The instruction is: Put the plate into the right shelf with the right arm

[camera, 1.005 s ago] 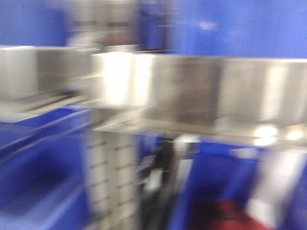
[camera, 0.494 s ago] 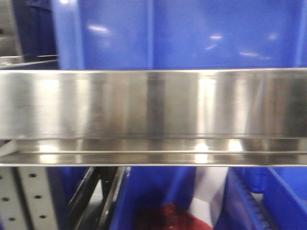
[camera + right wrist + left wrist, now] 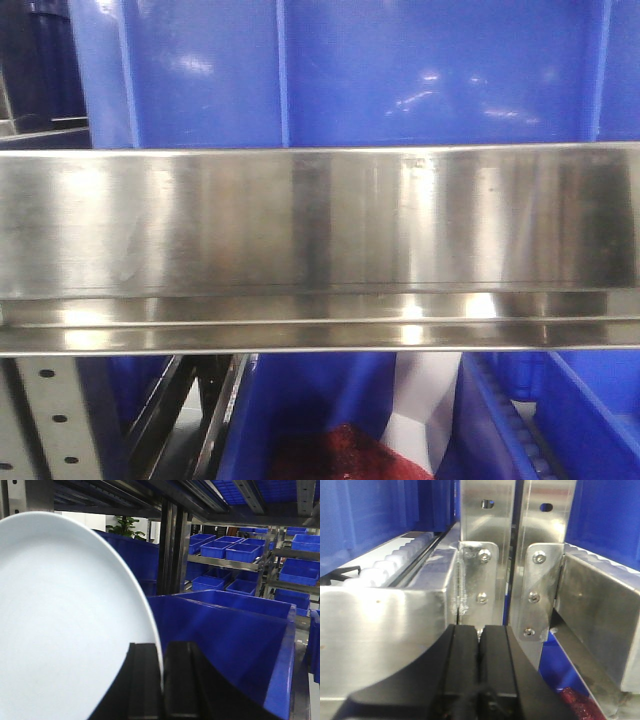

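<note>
In the right wrist view my right gripper (image 3: pixel 161 650) is shut on the rim of the plain white plate (image 3: pixel 60 620), which stands on edge and fills the left half of the view. In the left wrist view my left gripper (image 3: pixel 479 632) is shut and empty, close in front of the steel uprights (image 3: pixel 487 540) of the shelf. The front view shows a long brushed steel rail (image 3: pixel 320 230) of the shelf right across the frame; neither arm shows there.
Blue plastic bins sit above the rail (image 3: pixel 340 70) and below it (image 3: pixel 300 410); something red (image 3: pixel 340 455) lies in the lower one. A blue bin (image 3: pixel 240 640) is close behind the plate. Roller tracks (image 3: pixel 390 565) run beside the uprights. More racks with blue bins (image 3: pixel 225 547) stand behind.
The front view has swung from a blurred view of the rack's corner to a steady head-on view of the steel rail. In the last half second it has shifted only slightly.
</note>
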Controlling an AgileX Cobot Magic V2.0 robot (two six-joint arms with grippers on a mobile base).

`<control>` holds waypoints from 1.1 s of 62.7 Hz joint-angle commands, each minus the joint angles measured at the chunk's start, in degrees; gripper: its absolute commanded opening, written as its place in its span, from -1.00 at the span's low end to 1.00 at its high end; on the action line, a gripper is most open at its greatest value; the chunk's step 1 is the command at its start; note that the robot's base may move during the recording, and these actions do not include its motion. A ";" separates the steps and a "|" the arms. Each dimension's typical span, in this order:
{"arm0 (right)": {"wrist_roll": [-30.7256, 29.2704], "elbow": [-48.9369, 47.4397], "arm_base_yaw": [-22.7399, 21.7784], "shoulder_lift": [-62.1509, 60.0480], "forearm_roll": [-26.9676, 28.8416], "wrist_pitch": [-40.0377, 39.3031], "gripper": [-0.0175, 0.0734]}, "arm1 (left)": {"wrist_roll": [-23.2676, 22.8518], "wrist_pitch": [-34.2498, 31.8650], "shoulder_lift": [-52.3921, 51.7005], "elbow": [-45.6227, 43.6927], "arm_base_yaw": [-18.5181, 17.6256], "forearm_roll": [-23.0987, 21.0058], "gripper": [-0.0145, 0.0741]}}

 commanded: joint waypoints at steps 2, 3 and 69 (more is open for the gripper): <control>-0.04 -1.79 -0.25 0.85 1.04 -8.49 -0.49 | -0.19 -4.99 -0.37 0.46 -0.29 -0.33 -0.78; -0.04 -1.79 -0.25 0.85 1.04 -8.90 -0.49 | -0.19 -4.99 -0.37 0.46 -0.29 -0.33 -0.78; 0.00 -2.74 -0.25 1.43 4.83 -16.70 -0.49 | -0.19 -4.99 -0.37 0.46 -0.29 -0.33 -0.78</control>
